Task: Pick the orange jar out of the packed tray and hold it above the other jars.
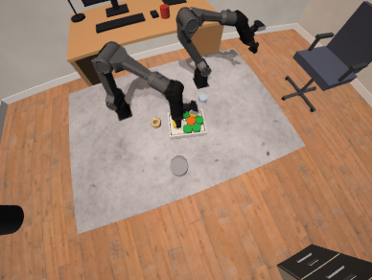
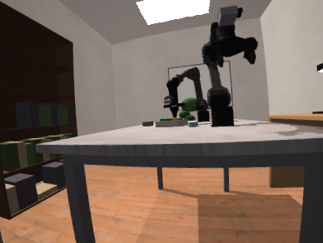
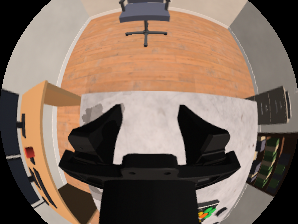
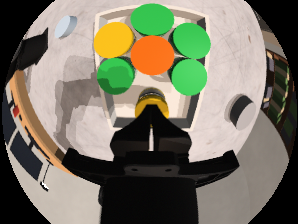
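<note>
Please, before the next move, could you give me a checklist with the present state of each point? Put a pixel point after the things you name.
1. Tray [image 1: 187, 136] [image 2: 171, 124] [image 4: 106, 107] flat on the table: ok.
2. Orange jar [image 1: 191, 121] [image 4: 152, 55] lifted: not ok, among the others.
3. Right claw [image 1: 178, 126] [image 2: 174, 116] [image 4: 151, 107] open for gripping: not ok, shut.
4. Left claw [image 1: 258, 37] [image 2: 237, 62] [image 3: 150, 106] holding nothing: ok, open.
5. Yellow-capped jar [image 1: 174, 124] [image 4: 142, 104] by the right claw upright: cannot tell, possibly leaning.
6. That jar free of contact: cannot tell.
</note>
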{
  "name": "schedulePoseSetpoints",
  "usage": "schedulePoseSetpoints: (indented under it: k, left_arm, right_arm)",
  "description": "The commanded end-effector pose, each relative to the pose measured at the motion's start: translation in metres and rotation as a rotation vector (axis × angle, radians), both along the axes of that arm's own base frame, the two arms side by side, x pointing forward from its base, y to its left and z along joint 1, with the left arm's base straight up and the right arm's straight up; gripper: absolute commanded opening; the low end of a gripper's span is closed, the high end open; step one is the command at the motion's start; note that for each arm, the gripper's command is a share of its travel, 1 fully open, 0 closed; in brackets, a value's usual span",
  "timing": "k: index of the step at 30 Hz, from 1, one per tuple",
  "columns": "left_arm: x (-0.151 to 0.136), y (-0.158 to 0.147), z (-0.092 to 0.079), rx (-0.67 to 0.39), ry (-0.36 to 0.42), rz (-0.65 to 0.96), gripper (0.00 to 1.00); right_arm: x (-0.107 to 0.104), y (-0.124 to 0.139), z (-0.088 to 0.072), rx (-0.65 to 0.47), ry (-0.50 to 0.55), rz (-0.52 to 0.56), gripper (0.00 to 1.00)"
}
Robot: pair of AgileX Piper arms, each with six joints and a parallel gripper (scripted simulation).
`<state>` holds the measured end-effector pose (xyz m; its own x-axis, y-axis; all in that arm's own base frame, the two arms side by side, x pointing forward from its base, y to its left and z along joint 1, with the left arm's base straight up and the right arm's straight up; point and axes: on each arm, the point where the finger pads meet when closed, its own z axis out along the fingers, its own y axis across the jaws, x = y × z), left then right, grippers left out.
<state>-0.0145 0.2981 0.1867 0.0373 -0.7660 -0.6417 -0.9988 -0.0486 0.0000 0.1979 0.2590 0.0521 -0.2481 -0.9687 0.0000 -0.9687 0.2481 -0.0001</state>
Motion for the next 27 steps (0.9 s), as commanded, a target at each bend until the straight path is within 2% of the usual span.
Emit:
schedulePoseSetpoints:
  k: [1, 21, 26, 27]
  left_arm:
    - [0.000, 0.000, 0.000, 0.001, 0.000, 0.000, 1.00]
    - [0.000, 0.000, 0.000, 0.001, 0.000, 0.000, 1.00]
    - [0.000, 0.000, 0.000, 0.001, 0.000, 0.000, 1.00]
    - [0.000, 0.000, 0.000, 0.001, 0.000, 0.000, 1.00]
  right_arm:
    - [0.000, 0.000, 0.000, 0.001, -0.001, 0.000, 0.00]
    - [-0.002, -0.011, 0.002, 0.001, -0.001, 0.000, 0.00]
    - [-0.004, -0.013, 0.026, 0.001, -0.001, 0.000, 0.00]
    - [-0.004, -0.013, 0.023, 0.000, 0.000, 0.000, 0.00]
